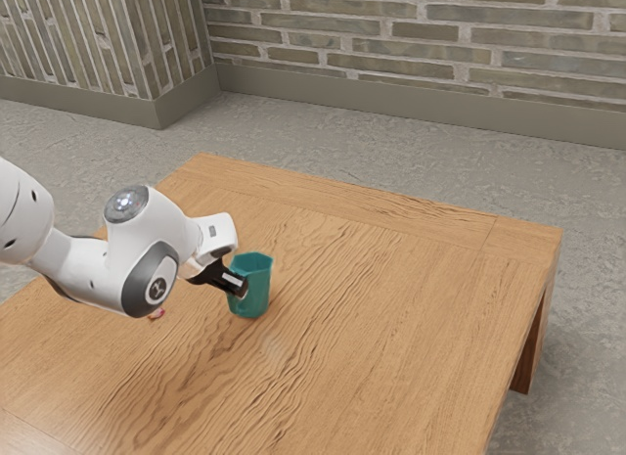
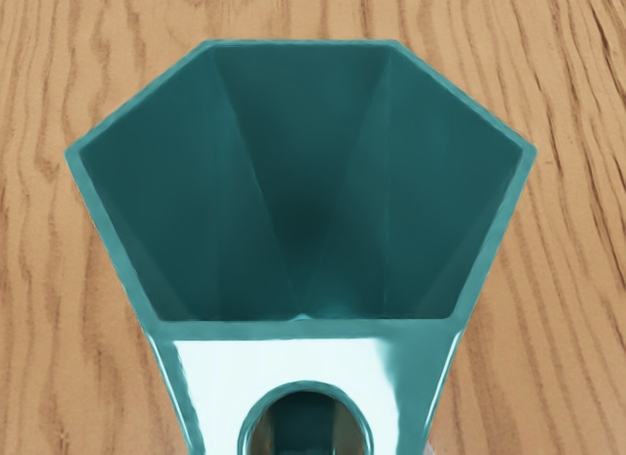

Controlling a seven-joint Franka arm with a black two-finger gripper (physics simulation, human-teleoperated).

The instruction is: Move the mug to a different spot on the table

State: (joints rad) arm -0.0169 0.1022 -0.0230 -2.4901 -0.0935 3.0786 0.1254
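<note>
Teal mug (image 1: pixel 256 279) on wooden table (image 1: pixel 411 308), gripper (image 1: pixel 235 283) against it, clamped or not I cannot tell

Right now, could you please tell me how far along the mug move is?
Approach looks done: the gripper is at the handle of the teal mug. In hand: the grasp, though I cannot tell whether it is closed. Left: the mug stands upright on the table, so carrying it elsewhere and setting it down remain.
</note>
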